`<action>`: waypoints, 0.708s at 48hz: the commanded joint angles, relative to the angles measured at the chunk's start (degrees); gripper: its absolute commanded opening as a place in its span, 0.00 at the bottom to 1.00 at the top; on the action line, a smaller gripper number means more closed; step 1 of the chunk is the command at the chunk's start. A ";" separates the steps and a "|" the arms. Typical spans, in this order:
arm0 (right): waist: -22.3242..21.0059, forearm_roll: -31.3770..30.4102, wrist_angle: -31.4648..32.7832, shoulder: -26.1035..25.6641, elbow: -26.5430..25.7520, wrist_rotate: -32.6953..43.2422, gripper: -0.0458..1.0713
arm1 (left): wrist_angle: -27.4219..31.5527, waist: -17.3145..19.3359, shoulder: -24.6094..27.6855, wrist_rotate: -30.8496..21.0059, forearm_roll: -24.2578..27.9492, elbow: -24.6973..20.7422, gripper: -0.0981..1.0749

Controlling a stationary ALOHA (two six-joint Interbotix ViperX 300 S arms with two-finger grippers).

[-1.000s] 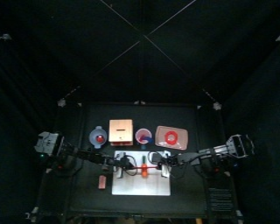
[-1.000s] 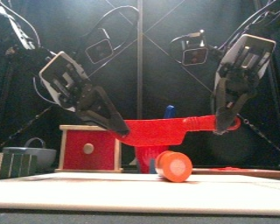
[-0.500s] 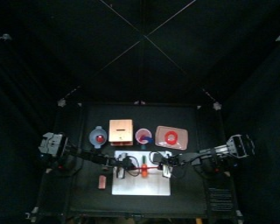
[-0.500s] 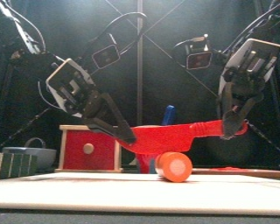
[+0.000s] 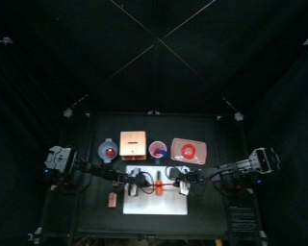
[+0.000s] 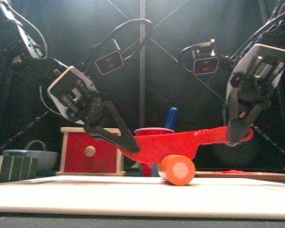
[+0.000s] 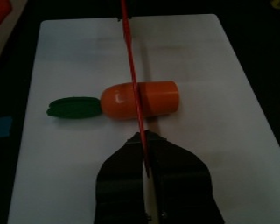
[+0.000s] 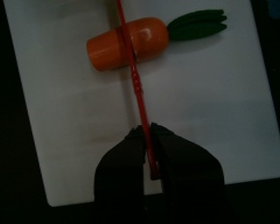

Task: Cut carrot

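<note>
Mid-cut: left hand [image 6: 125, 142] and right hand [image 6: 238, 134] each clenched on an end of the red knife [image 6: 181, 137], blade directly above the carrot [image 7: 140, 99] on the white board [image 7: 224, 105]; next, pressing straight down.

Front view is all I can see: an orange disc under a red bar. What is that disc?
Observer: A carrot seen end-on. The left wrist view shows green leaves at its other end.
Operator: And the red bar?
Observer: A thin red blade, seen edge-on from above. In both wrist views it crosses the carrot's body.
Operator: Does anything hold the carrot down?
Observer: No. It lies loose on a white board. The left gripper and the right gripper each pinch one end of the blade.
</note>
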 commanded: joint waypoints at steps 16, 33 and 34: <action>0.53 1.23 -6.06 6.59 -0.88 0.70 0.27 | -1.23 -1.32 4.31 0.00 -3.34 -3.52 0.33; 1.49 2.20 -6.15 5.01 -0.88 0.70 0.27 | -0.97 -2.55 3.69 -0.09 -3.43 -3.60 0.33; 1.76 2.46 -6.24 4.92 -0.97 0.70 0.27 | -0.88 -2.72 3.69 -0.09 -3.43 -3.52 0.33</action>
